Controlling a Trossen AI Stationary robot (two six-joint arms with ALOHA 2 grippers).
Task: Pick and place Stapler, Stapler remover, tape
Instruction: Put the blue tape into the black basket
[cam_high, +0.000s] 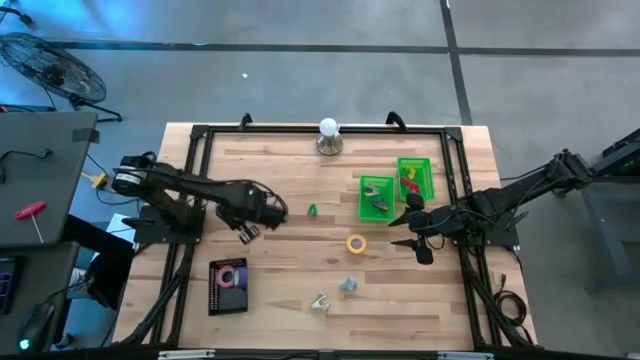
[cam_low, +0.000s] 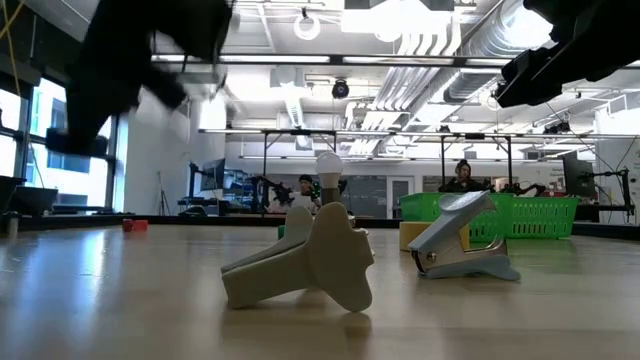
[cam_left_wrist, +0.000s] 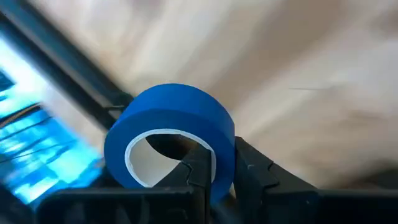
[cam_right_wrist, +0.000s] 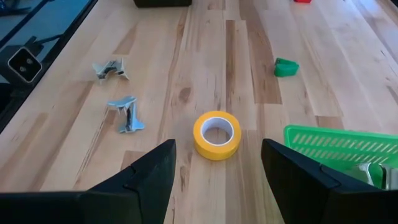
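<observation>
My left gripper (cam_left_wrist: 224, 177) is shut on a blue tape roll (cam_left_wrist: 171, 127) and hangs above the table's left half (cam_high: 250, 225). My right gripper (cam_right_wrist: 217, 180) stands open over the right half, its fingers just short of a yellow tape roll (cam_right_wrist: 216, 135) that lies flat on the wood (cam_high: 356, 242). A pink tape roll (cam_high: 231, 277) lies on a black tray. A blue-grey staple remover (cam_low: 460, 245) and a beige one (cam_low: 310, 265) lie near the front edge. I cannot make out the stapler. My left gripper pinches the blue roll's wall (cam_left_wrist: 225, 163) with one finger (cam_left_wrist: 198, 177) inside the ring and the other finger (cam_left_wrist: 250, 177) outside. The fingers come from above, slanting down. The roll is lifted clear of the table.
Two green bins (cam_high: 377, 212) (cam_high: 414, 166) stand at the right rear, the nearer one holding a grey thing. A light bulb on a base (cam_high: 329, 135) stands at the far edge. A small green piece (cam_high: 312, 210) lies mid-table. A black frame (cam_high: 200, 135) rims the table.
</observation>
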